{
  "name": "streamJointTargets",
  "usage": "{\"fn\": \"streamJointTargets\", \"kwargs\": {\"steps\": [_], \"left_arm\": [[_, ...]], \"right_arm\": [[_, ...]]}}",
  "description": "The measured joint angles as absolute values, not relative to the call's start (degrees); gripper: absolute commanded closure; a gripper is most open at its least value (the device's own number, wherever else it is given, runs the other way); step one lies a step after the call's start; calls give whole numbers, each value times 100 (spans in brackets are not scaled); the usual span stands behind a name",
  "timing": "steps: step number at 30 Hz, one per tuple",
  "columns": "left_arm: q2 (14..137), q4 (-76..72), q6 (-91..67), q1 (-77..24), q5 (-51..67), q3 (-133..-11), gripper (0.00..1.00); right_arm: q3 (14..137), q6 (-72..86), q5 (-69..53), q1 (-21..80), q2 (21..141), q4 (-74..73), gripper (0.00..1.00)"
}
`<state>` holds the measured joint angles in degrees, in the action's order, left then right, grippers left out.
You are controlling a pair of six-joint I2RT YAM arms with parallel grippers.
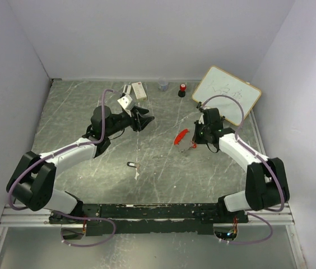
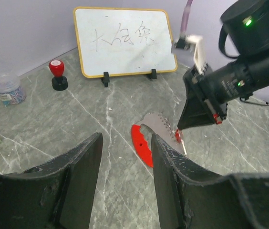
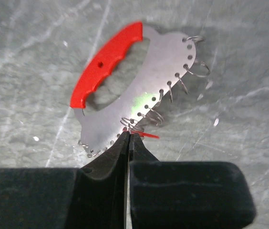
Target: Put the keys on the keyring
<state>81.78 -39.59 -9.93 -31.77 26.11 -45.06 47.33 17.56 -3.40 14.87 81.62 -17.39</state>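
The keyring [image 3: 125, 90] is a flat silver plate with a curved red grip [image 1: 181, 137] and several small wire rings along its holed edge; it lies on the table right of centre. My right gripper [image 3: 129, 136] is shut on the red-headed key [image 3: 149, 136], holding it against a wire ring at the plate's near edge. The left wrist view shows the keyring [image 2: 141, 143] and the red key [image 2: 178, 137] under the right gripper [image 2: 184, 125]. The black-headed key [image 1: 130, 164] lies on the table at centre. My left gripper [image 2: 126, 138] is open and empty, hovering left of the keyring.
A small whiteboard [image 1: 227, 91] stands at the back right. A red-topped black cylinder [image 1: 182, 89], a clear cup [image 1: 162, 85] and small white boxes [image 1: 138, 89] sit along the back. A white scrap [image 1: 137, 174] lies beside the black key.
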Motion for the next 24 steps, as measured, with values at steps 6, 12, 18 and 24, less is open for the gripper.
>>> {"fn": "streamJointTargets", "kwargs": {"steps": [6, 12, 18, 24], "left_arm": [[8215, -4034, -1022, -3216, 2613, -4506, 44], [8215, -4180, -1037, -3223, 2617, -4539, 44], [8263, -4340, -1046, -3232, 2729, -4657, 44], [8285, -4486, -1074, -3245, 2886, -4672, 44]], "right_arm": [[5098, 1275, -346, 1496, 7710, -1820, 100], [5476, 838, -576, 1507, 7559, -1841, 100], [5548, 543, -1190, 1538, 7303, -1653, 100], [5647, 248, -1929, 1647, 7172, -1260, 100]]}}
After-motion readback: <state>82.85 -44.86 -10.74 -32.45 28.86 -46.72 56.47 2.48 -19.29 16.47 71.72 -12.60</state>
